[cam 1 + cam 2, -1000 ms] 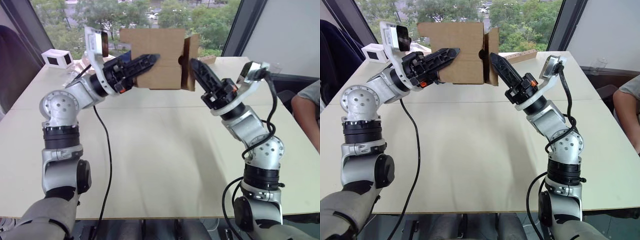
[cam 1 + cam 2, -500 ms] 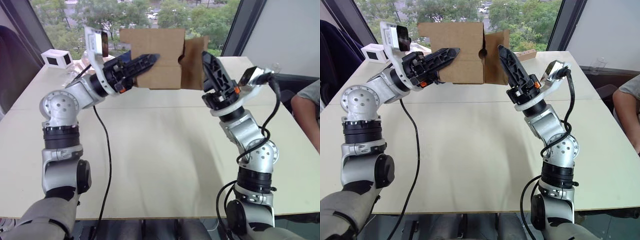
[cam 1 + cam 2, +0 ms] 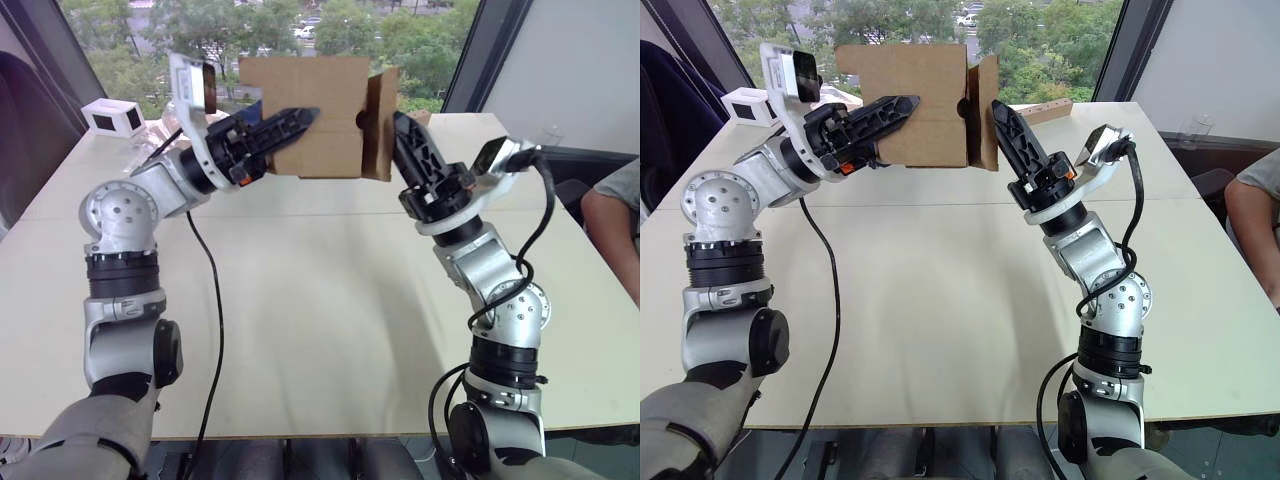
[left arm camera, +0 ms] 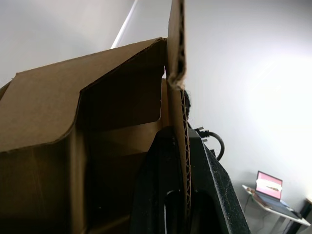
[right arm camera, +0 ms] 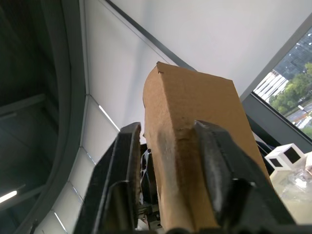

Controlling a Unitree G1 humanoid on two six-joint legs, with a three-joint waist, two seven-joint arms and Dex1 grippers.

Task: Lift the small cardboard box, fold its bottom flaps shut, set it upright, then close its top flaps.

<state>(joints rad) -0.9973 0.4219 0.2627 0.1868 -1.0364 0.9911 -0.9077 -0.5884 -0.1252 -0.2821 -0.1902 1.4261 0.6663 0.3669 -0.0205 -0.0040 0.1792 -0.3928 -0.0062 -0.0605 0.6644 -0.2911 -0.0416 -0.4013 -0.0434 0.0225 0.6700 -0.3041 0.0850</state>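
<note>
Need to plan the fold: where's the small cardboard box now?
Small cardboard box is held above the table's far side, between the left gripper and right gripper.

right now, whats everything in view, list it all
box: 1, brown cardboard, held up above the table's far side, side flap ajar
table: 1, pale cream, under both arms
white box: 1, white with black panels, far left of table
wood block: 1, tan, far edge of table
person's arm: 1, grey sleeve, right edge
left end effector: black, shut on box wall
right end effector: black, partly open, at the outer side of the ajar flap
</note>
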